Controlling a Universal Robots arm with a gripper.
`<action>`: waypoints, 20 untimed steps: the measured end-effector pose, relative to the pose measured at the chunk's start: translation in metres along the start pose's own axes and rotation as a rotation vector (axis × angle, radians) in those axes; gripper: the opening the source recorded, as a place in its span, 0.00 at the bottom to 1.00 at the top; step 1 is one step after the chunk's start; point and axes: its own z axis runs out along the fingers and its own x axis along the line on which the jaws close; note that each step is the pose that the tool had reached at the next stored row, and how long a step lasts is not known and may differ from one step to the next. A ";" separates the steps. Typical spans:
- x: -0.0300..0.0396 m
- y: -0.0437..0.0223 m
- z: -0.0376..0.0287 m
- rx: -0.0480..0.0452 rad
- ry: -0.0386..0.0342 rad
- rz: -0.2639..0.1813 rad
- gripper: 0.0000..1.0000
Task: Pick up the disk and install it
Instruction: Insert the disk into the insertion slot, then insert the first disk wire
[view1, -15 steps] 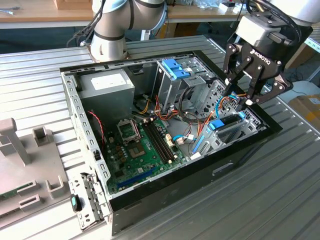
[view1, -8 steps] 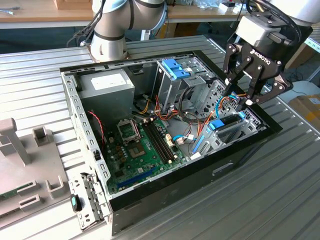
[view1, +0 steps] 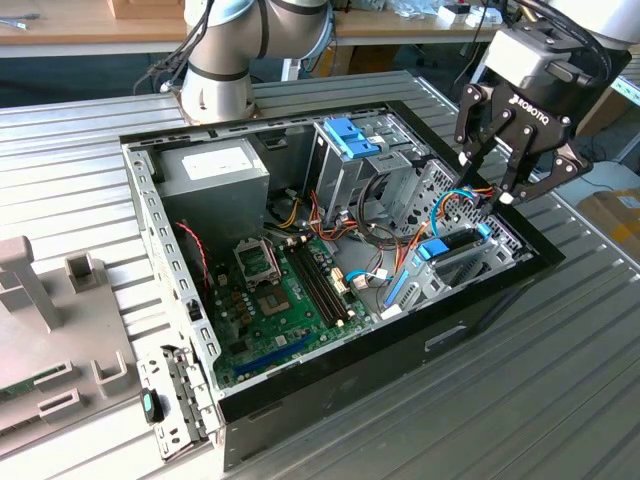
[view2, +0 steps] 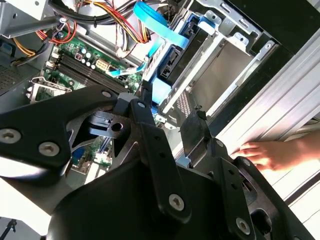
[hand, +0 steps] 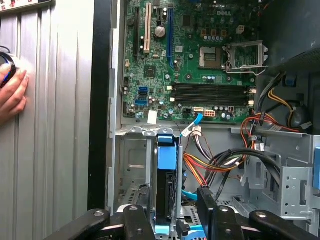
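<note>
Disk (hand: 165, 192) stands on edge in the bay (hand: 132, 165); gripper (view1: 487, 180) hovers above, fingers spread, holding nothing. Risk: a skewed push jams the carrier (hand: 167, 157); loose cables (hand: 215, 162) could snag.

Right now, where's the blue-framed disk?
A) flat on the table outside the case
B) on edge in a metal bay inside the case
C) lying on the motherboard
B: in the first wrist view the disk stands on edge in the metal bay, jaws open either side.
</note>
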 end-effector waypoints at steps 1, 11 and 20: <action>0.0000 0.0000 0.0002 0.0000 -0.0001 0.000 0.50; -0.0001 -0.0001 0.0041 0.0000 0.0000 0.000 0.50; -0.0002 -0.0002 0.0114 0.0000 0.0000 0.000 0.50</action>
